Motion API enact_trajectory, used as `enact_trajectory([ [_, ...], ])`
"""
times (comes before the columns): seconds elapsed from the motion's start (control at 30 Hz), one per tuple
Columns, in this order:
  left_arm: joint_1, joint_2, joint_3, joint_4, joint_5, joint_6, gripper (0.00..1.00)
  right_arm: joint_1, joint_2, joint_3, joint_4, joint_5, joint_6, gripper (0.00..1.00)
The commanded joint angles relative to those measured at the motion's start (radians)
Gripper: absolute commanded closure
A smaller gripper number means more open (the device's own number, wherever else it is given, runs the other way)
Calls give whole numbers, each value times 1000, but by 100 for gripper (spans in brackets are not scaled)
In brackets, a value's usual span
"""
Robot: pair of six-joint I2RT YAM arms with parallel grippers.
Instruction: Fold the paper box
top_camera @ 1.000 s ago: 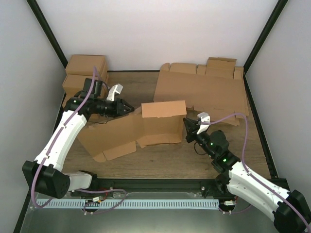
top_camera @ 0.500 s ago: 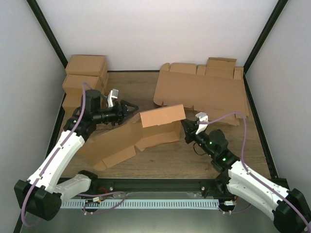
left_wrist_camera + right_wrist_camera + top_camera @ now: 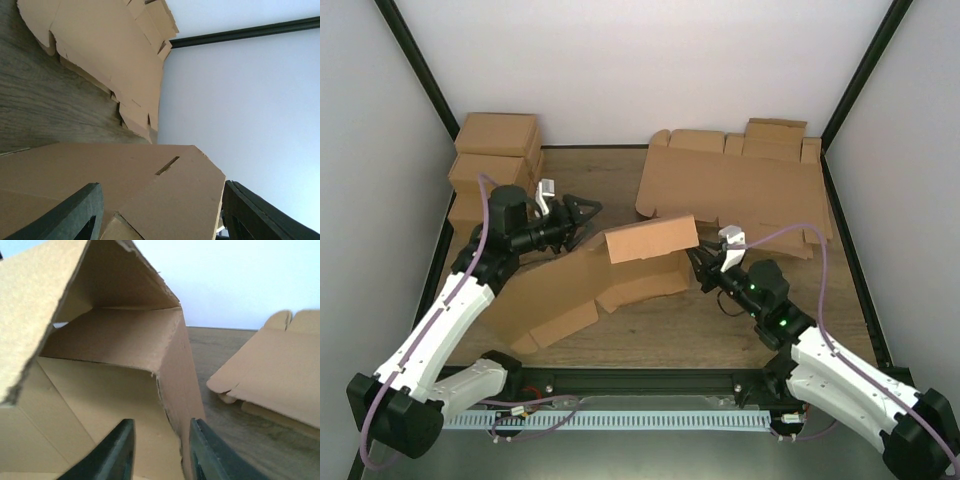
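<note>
Left claw (image 3: 586, 212) retreated, right claw (image 3: 161, 435) straddling box (image 3: 100, 390)

Bright, even light; soft shadows.

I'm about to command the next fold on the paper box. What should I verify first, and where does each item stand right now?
1. The left tool is open: ok; its fingers are spread wide.
2. The left tool is clear of the paper box: cannot tell; in its wrist view cardboard fills the space between the fingers.
3. The right tool is open: ok; jaws apart, astride the box's right wall.
4. The box is partly erected: ok; one panel stands tilted above the base.
5. The box is apart from the stack of blanks: ok; bare table shows between them.
</note>
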Motion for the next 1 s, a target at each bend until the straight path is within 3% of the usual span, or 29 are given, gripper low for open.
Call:
enact_trajectory([
  [0.0, -4, 6, 25, 0, -39, 7, 32, 12, -35, 83, -122, -14, -18, 60],
  [0.2, -5, 19, 35, -28, -40, 57, 32, 13, -88, 119, -285, -40, -21, 38],
  [0.43, -4, 31, 67, -59, -53, 97, 32, 13, -165, 183, -451, -91, -9, 21],
  [0.7, -4, 34, 72, -63, -51, 108, 32, 12, -202, 307, -579, -145, 53, 17],
  [0.83, -5, 34, 72, -64, -45, 112, 32, 13, -132, 462, -655, -74, 117, 11],
  [0.97, -4, 29, 71, -76, -51, 117, 33, 13, 28, 717, -815, -14, 230, 4],
])
